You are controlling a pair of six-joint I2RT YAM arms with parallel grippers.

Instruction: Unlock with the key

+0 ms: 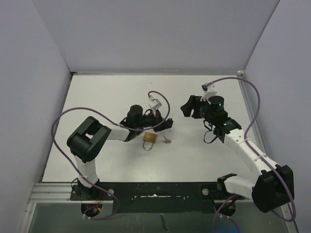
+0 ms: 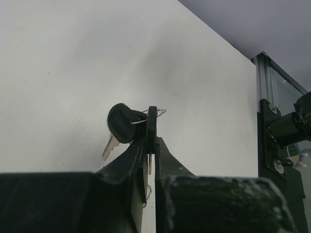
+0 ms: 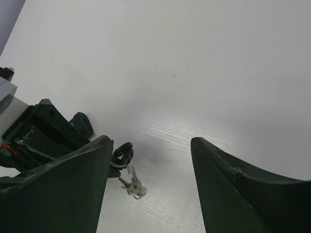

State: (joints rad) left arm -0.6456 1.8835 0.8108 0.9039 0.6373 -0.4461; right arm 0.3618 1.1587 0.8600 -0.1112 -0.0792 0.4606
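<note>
A brass padlock [image 1: 150,137] lies on the white table, its shackle toward the near edge. My left gripper [image 1: 165,124] hovers just right of and beyond it, shut on a bunch of keys. In the left wrist view the left gripper [image 2: 154,141] pinches one black key head edge-on, and a second black-headed key [image 2: 121,124] hangs beside it on the wire ring, blade pointing down-left. Small silver keys [image 1: 167,141] lie apart on the table; they also show in the right wrist view [image 3: 132,183]. My right gripper [image 1: 187,108] is open and empty, to the right of the keys [image 3: 151,143].
Grey walls close in the white table [image 1: 121,92] on three sides. A metal rail [image 1: 146,187] runs along the near edge by the arm bases. Purple cables loop above both arms.
</note>
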